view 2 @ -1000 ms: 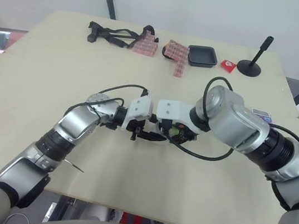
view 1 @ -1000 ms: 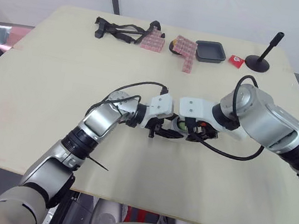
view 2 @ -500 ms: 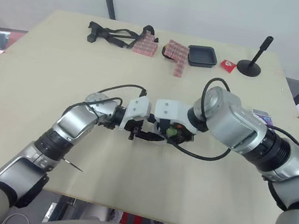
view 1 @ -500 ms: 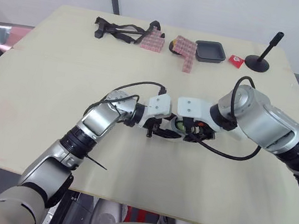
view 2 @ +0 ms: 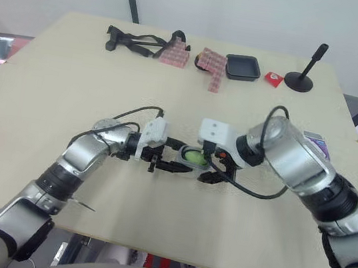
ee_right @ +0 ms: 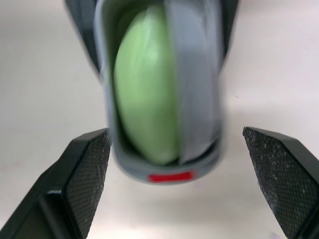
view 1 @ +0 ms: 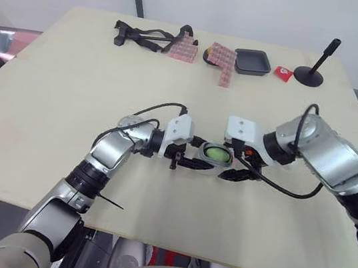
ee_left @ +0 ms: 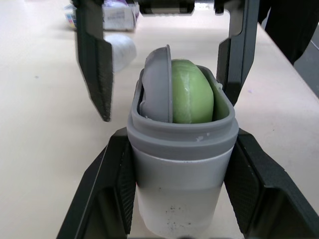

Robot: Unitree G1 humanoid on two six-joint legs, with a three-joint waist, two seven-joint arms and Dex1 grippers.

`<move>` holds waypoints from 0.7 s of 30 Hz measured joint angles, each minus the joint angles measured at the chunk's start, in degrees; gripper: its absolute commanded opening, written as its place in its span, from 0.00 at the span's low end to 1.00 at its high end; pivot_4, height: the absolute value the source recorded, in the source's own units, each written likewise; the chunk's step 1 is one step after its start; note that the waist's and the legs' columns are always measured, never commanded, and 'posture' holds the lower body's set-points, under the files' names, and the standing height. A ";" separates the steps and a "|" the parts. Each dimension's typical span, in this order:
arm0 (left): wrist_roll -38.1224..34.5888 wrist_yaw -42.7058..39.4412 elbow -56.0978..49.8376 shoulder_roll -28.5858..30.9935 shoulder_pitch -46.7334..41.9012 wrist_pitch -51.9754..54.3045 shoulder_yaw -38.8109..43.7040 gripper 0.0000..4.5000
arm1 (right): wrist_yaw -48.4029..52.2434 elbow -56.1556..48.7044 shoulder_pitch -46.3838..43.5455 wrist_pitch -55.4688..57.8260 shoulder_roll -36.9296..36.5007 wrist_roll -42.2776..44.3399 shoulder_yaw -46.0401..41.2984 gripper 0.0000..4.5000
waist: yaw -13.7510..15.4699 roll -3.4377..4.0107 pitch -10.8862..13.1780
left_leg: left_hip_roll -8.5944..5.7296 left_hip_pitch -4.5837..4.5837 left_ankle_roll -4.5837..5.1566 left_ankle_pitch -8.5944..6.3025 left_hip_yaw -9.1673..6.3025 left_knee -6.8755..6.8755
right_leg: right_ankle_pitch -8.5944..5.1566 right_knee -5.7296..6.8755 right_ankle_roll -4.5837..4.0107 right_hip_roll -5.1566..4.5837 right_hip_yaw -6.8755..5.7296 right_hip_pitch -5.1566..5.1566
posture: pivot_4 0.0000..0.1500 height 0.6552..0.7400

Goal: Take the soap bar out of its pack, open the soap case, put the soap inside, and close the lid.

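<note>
Found grey soap case (view 1: 215, 154) held above the middle of the surface (view 1: 71, 91). Logged left gripper (view 1: 195, 154) closed on it, one black finger pressed to each long side; confirmed contact on both sides in the left wrist view.

Noted green soap bar (ee_left: 192, 97) seated inside the case, top exposed. Noted a thin grey panel (ee_left: 158, 84) standing on edge inside the case, against the soap; cannot tell whether lid or insert. Saw a small red mark (ee_right: 169, 177) on the case end facing the right wrist camera.

Logged right gripper (ee_right: 174, 137) at the opposite end of the case, fingers spread wide, one on either side, holding nothing. Saw a gap between the right-hand finger and the case wall in the right wrist view.

Recorded along the far edge of the surface, well apart from the case: black strap assembly (view 1: 143, 36), two pink patterned packs (view 1: 183, 50) (view 1: 222, 61), black tray (view 1: 252, 61), small red item (view 1: 283, 71), black stand (view 1: 309, 74).
</note>
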 measured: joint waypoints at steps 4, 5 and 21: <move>-1.99 -1.31 1.29 0.03 1.97 -3.95 2.96 0.43 | 1.34 1.85 9.78 -7.58 -0.30 3.92 -8.48 0.99 | 0.06 -0.02 -0.01 | -0.02 0.00 0.02 -0.02 0.00 0.00 | 0.00 -0.04 0.00 -0.04 -0.01 0.01 | 1.00 1.00; -2.02 -1.69 1.56 0.08 2.64 -4.93 3.38 0.43 | 1.52 2.62 12.02 -10.04 -0.35 4.50 -10.38 0.99 | 0.03 -0.01 -0.01 | -0.02 -0.02 0.02 -0.02 0.00 0.00 | 0.00 -0.05 0.00 -0.04 -0.01 0.00 | 1.00 1.00; -3.41 -5.26 7.35 0.62 6.77 -12.62 5.59 0.43 | -1.20 9.65 39.10 -38.83 11.58 11.60 -32.89 0.99 | -0.31 -0.03 -0.05 | -0.06 -0.02 0.07 -0.03 -0.01 0.00 | 0.00 -0.09 0.00 -0.15 -0.06 0.01 | 1.00 1.00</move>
